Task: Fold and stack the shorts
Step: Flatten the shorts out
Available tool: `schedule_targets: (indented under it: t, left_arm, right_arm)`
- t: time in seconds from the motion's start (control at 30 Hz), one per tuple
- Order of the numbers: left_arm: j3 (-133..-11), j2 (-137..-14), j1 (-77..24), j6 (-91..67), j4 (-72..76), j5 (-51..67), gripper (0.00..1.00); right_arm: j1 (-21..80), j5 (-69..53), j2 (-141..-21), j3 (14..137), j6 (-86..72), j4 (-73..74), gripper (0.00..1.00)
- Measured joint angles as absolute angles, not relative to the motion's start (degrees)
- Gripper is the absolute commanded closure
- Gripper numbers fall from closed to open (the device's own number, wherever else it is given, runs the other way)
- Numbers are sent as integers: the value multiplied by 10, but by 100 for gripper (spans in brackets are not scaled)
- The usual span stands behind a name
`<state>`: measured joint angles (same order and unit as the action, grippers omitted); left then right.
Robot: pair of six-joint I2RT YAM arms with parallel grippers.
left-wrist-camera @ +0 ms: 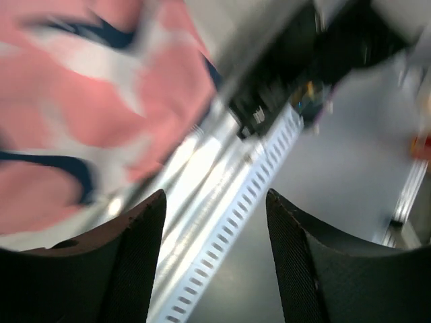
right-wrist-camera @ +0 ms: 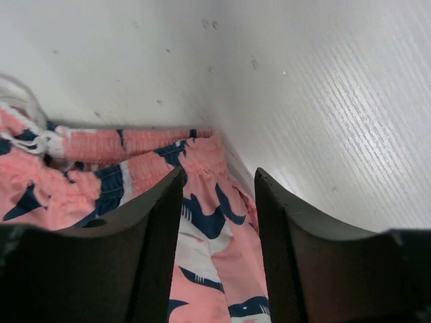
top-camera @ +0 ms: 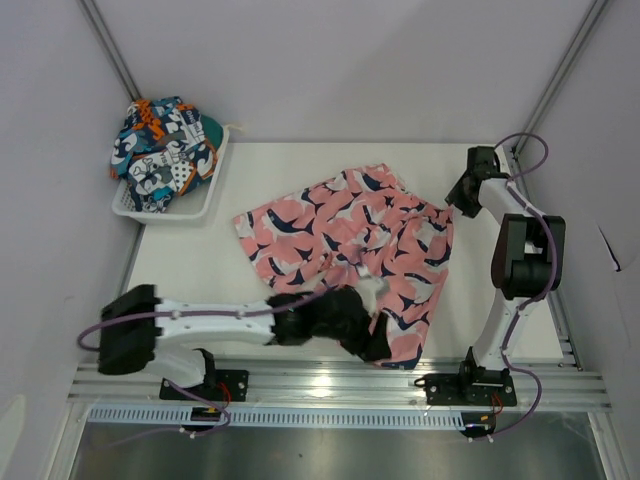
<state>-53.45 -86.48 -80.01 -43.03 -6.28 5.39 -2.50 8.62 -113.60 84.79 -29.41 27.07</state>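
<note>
The left gripper's fingers stand spread with nothing between them. Through the gap its wrist camera sees only the metal rail, and pink cloth lies off to one side. From above, this gripper is moving fast, well above the table, over the near edge of the pink shorts, by a rumpled near corner.

The right gripper's fingers are also apart and hold nothing. They hang just over the far-right corner of the pink shorts, where the gathered waistband ends. The white drawstring lies further along that band.

The pink shorts lie opened out on the table, wrinkled and not yet folded. Their long axis runs roughly left to right, a little skewed. The waist end seems to be on the right and one leg to point left, the other towards the near edge, though the creases make this hard to confirm.

Beyond the far-left corner of the pink shorts, well apart, stands a white basket with the patchwork shorts bundled inside.

I judge the step in hand to be the first fold of the pink shorts, with both grippers moving over its edge but gripping nothing. The next move calls for the grippers to leave these corners and go to the far corner of the waist and the left leg. The cloth is limp, so both ends should lift together and carry one half over the other without dragging the lower layer.
</note>
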Motion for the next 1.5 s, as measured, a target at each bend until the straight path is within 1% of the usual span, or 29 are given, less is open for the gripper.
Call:
schedule_targets:
  t: [0.03, 0.13, 0.2, 0.27, 0.37, 0.4, 0.47, 0.5, 0.6, 0.67, 0.77, 0.8, 0.9, 1.17, 1.23, 1.33, 1.37, 1.5]
  left_arm:
    - [-515, -818, -767, -430, -68, 46, 35]
    - [-472, -687, -655, -430, -83, 20, 32]
    - [-451, -599, -586, -431, -103, -15, 30]
    - [-439, -543, -552, -431, -122, -33, 28]
    - [-419, -492, -500, -433, -151, -44, 23]
    - [-412, -487, -483, -435, -157, -44, 23]
    - [-390, -487, -448, -437, -159, -37, 22]
    - [-376, -491, -433, -437, -161, -31, 22]
    - [-329, -499, -387, -441, -166, 0, 22]
    - [-308, -499, -357, -445, -175, 22, 22]
    - [-304, -503, -326, -445, -173, 46, 22]
    - [-304, -505, -320, -445, -170, 52, 22]
    - [-304, -516, -314, -444, -169, 68, 22]
    - [-313, -539, -309, -435, -171, 97, 22]
    - [-313, -539, -309, -436, -171, 99, 22]
    - [-313, -533, -308, -438, -170, 98, 22]
    - [-313, -531, -308, -440, -170, 98, 22]
    - [-313, -528, -304, -441, -170, 95, 21]
  right_arm:
    - [-25, 86, -1129, 849, -294, 271, 43]
    - [-19, 84, -1110, 859, -286, 274, 37]
    - [-14, 64, -1101, 876, -273, 269, 39]
    - [-8, 22, -1098, 900, -257, 261, 40]
    - [4, -54, -1112, 948, -232, 250, 43]
    - [11, -75, -1123, 969, -222, 247, 46]
    - [28, -112, -1152, 1011, -204, 244, 48]
    - [39, -126, -1169, 1032, -192, 245, 51]
    - [72, -153, -1227, 1089, -159, 253, 52]
    - [91, -159, -1266, 1119, -135, 271, 52]
    - [112, -151, -1316, 1161, -99, 312, 45]
    - [116, -143, -1328, 1171, -83, 329, 41]
    - [119, -120, -1337, 1172, -49, 358, 38]
    - [111, -58, -1337, 1174, 39, 379, 40]
    - [107, -54, -1339, 1183, 53, 397, 40]
    - [101, -59, -1345, 1194, 67, 403, 43]
    - [98, -68, -1346, 1195, 70, 404, 46]
    - [88, -102, -1355, 1195, 81, 416, 46]
